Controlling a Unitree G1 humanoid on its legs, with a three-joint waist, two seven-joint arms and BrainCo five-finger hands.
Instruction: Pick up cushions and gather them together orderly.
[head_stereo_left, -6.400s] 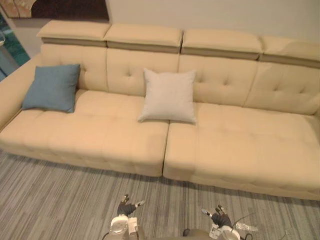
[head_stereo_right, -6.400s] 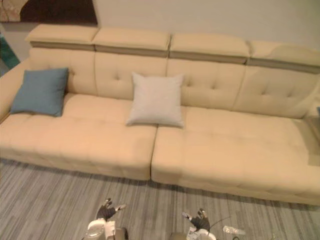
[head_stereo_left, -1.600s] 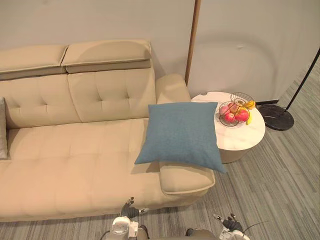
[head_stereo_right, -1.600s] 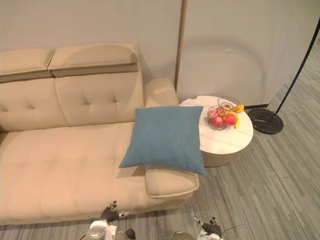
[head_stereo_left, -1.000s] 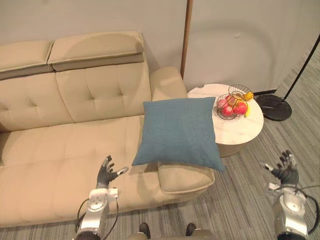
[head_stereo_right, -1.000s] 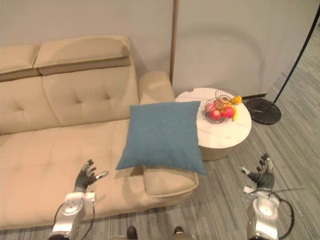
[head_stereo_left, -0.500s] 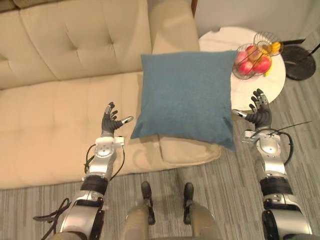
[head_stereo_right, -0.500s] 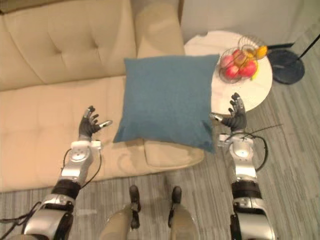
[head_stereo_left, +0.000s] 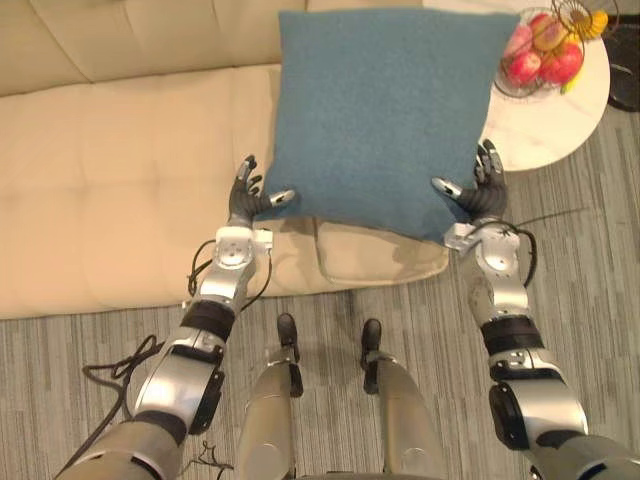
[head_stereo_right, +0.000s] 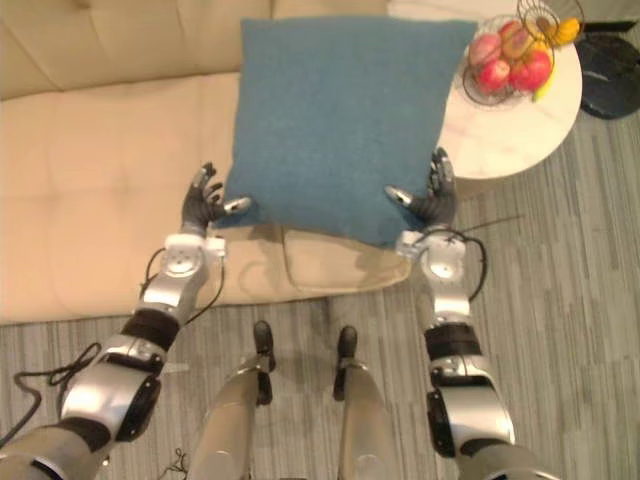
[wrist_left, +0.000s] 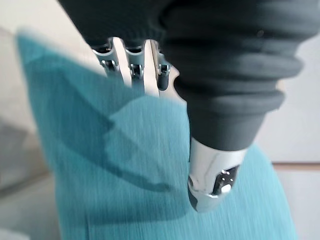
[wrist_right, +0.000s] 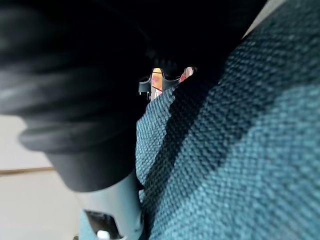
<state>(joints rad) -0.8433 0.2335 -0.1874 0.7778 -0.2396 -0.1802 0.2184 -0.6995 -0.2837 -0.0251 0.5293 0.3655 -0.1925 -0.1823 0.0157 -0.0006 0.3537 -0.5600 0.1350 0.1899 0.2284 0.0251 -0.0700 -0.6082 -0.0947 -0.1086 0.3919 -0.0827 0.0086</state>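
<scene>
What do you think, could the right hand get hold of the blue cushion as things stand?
Probably yes: the right hand is open at the blue cushion's near right corner, its thumb over the fabric, and nothing lies between them.

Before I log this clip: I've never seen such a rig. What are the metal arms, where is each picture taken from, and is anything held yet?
This is a humanoid robot whose two arms end in fingered hands. The two wide pictures come from a pair of cameras on its head, looking down. The two close ones come from cameras on its wrists. Below is a beige sofa with a blue cushion lying over its armrest end, beside a round white table carrying a wire basket of fruit. The left hand and right hand sit at the cushion's two lower corners, fingers straight, thumbs at its edge. Nothing is gripped yet.
</scene>
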